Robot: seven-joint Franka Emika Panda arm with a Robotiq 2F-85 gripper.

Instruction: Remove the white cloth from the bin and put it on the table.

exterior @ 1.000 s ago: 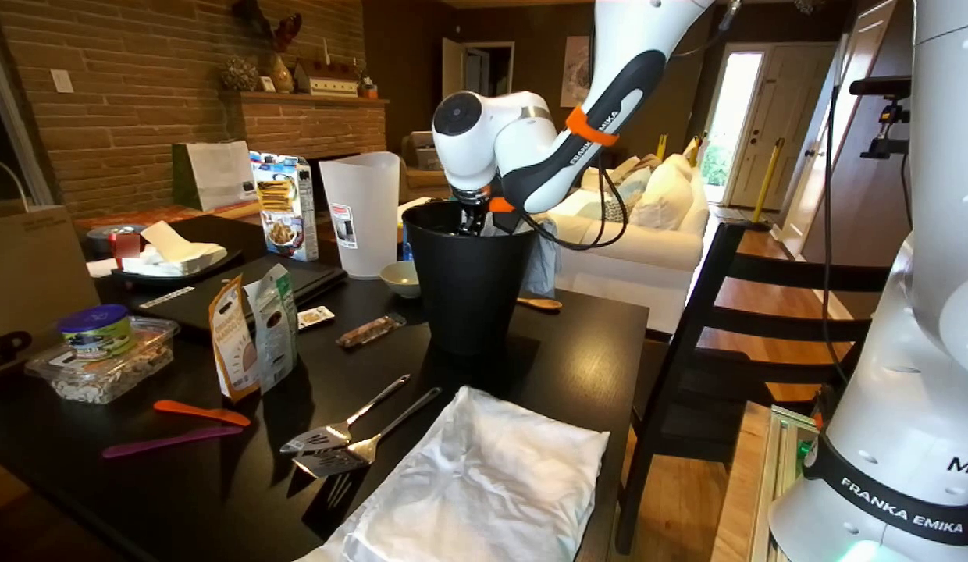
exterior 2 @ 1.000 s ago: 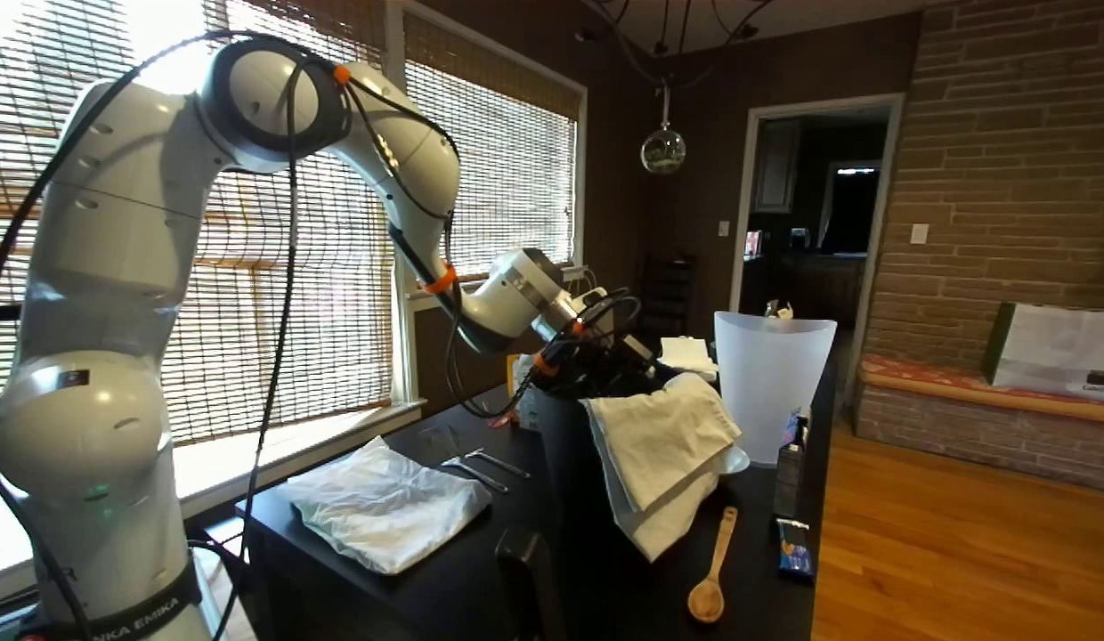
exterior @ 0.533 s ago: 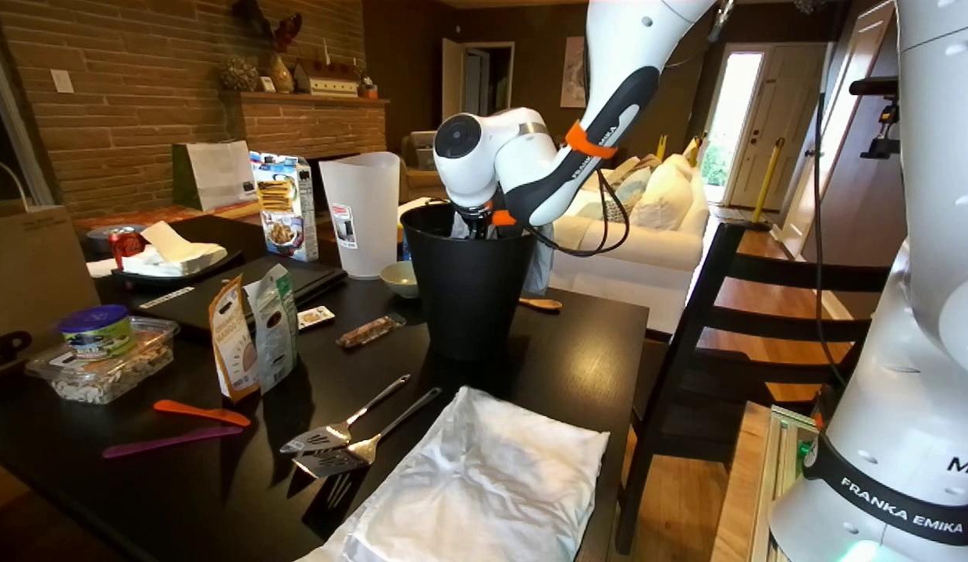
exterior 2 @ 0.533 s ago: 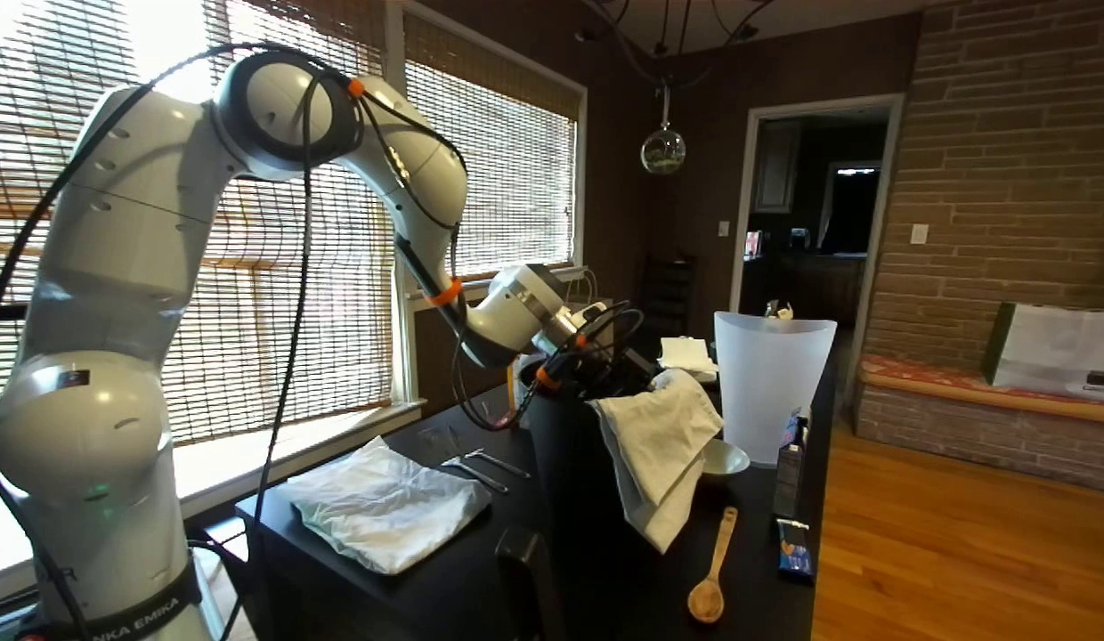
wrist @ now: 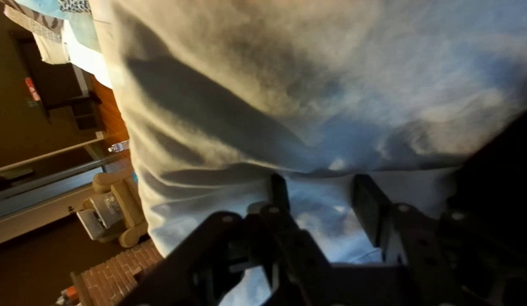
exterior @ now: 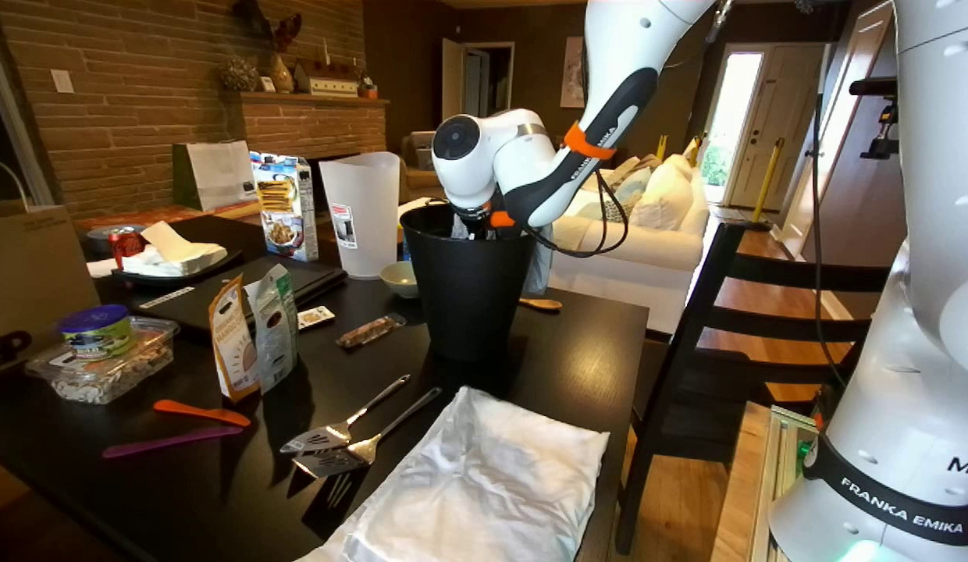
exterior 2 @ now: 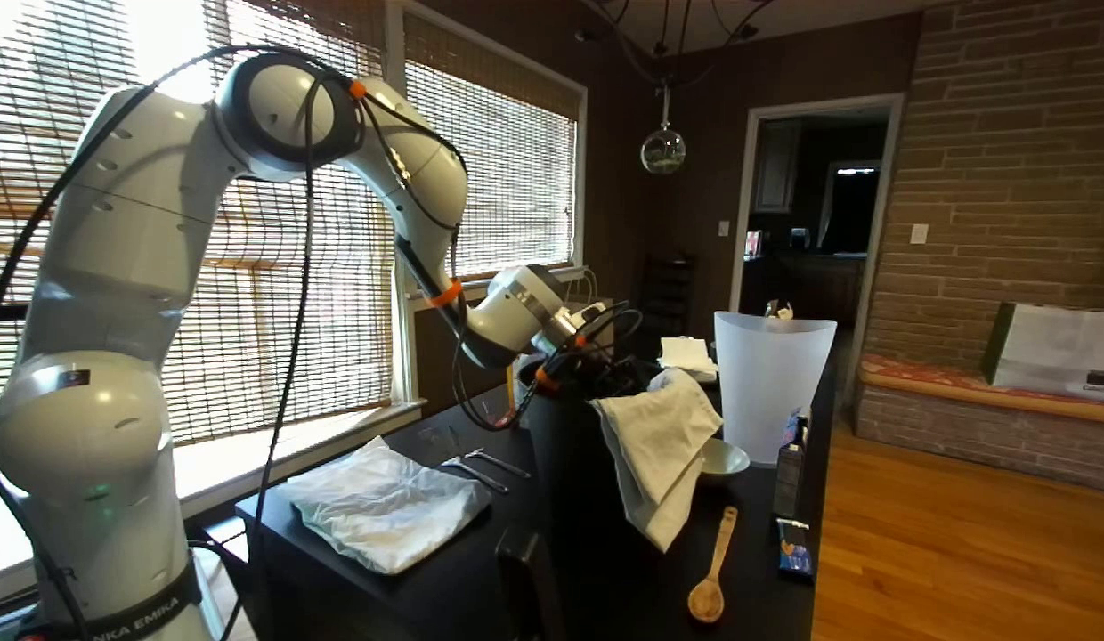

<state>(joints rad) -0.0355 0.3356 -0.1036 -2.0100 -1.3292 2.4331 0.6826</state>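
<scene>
The black bin (exterior: 472, 297) stands upright on the dark table (exterior: 585, 328). Over its rim hangs the white cloth (exterior 2: 663, 436), its outer part draped down the side and the rest going inside. In the wrist view the cloth (wrist: 229, 106) fills most of the picture, folded and creased. My gripper (wrist: 321, 189) points down into the mouth of the bin; in both exterior views its fingertips are hidden by the bin or the cloth. From the wrist its fingers (wrist: 367, 208) stand apart, against the cloth, with cloth showing in the gap and no pinch visible.
A crinkled white sheet (exterior: 484, 476) lies at the table's near end, beside two metal spatulas (exterior: 351, 445). Close around the bin are a bowl (exterior 2: 721, 458), a wooden spoon (exterior 2: 712, 579) and a tall translucent jug (exterior 2: 770, 383). A chair (exterior: 718, 336) stands by the table edge.
Over the last second the arm has lowered the gripper deeper into the bin. The bin and the hanging cloth have shifted slightly, uncovering more of the bowl. The latest half second shows almost no movement.
</scene>
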